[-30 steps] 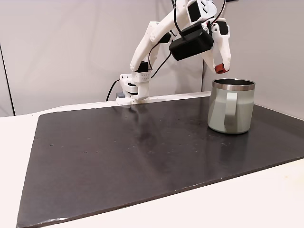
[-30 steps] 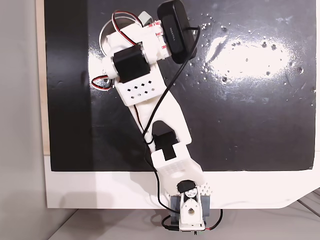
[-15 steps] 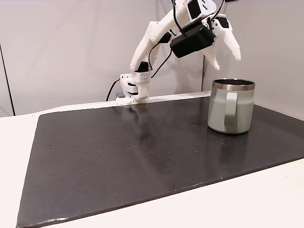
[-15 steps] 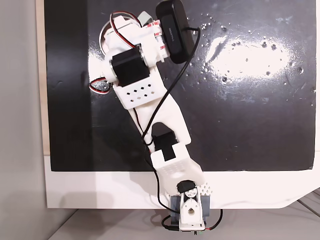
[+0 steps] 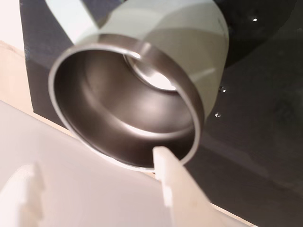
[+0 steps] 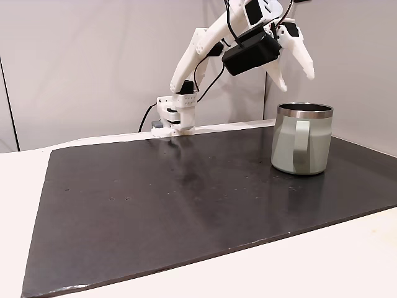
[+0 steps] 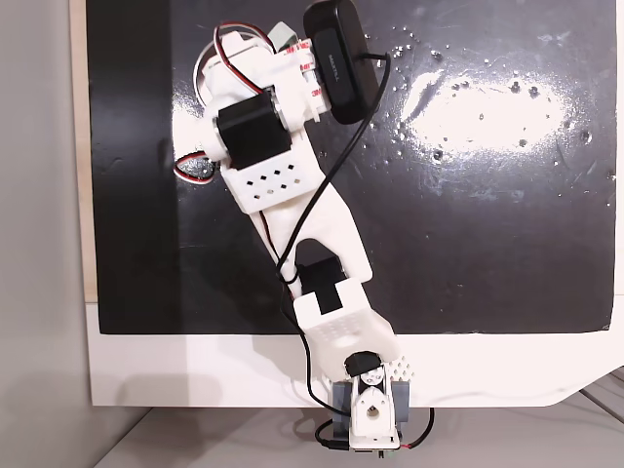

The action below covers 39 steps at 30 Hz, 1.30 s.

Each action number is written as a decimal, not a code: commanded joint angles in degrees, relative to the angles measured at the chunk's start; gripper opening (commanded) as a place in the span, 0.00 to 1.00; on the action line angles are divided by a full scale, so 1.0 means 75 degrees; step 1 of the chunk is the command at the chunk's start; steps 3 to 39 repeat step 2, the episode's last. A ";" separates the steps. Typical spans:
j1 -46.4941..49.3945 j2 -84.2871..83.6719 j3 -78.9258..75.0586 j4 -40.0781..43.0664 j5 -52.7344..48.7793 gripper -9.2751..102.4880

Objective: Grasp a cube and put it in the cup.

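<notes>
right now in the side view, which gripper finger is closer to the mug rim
The left finger, its tip pointing down just above the cup rim; the right finger splays higher.

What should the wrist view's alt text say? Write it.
A mint-green cup with a steel rim, seen from above, its dark inside showing no cube. It stands on a black mat, with the white open gripper in the foreground.

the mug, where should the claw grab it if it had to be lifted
Probably the wide handle, reached from the camera-facing side in the fixed view where it sticks out clear of the body. The mint-green mug stands upright and its body looks too broad for the open claw hovering above its steel rim.
</notes>
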 commanded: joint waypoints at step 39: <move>-0.0047 0.0152 -0.0328 0.0035 -0.0070 0.31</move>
